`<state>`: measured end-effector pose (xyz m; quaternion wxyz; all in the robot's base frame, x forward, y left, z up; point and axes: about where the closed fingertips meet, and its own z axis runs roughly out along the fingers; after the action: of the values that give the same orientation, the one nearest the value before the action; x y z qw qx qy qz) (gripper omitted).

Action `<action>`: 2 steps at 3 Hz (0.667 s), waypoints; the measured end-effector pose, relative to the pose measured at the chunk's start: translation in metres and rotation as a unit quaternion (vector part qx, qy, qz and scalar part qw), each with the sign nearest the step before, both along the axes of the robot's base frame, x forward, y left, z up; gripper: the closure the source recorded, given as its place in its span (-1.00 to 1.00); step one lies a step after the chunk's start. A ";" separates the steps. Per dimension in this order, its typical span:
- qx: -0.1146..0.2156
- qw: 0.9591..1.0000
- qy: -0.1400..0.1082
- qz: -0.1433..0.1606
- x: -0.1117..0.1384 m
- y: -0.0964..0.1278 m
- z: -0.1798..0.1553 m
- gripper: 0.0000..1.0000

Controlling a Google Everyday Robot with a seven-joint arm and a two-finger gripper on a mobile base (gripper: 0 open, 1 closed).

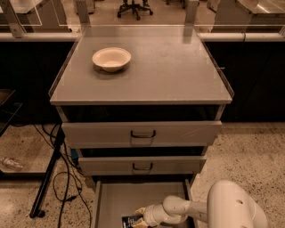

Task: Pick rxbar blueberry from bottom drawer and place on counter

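Working end effector (140, 213) low in bottom drawer (129, 196) right at rxbar blueberry (130, 220), can't tell if clamped; risking it slipping out or arm (189, 208) clipping middle drawer (178, 164) lifting to bench (160, 75).

A speckled terrazzo floor (249, 147) is seen under warm, dim light. Black cables (67, 187) and a dark stand leg (45, 182) are found at near left, an office chair (133, 6) far behind. The gripper (139, 213) is held low at the near edge.
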<state>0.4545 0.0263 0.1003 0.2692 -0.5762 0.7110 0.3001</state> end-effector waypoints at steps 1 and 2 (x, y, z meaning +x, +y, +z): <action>0.020 1.000 0.018 -0.009 0.004 -0.004 0.007 1.00; 0.050 0.999 0.009 -0.015 0.009 -0.018 0.039 1.00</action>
<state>0.4638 0.0083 0.1395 0.2953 -0.5489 0.7059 0.3365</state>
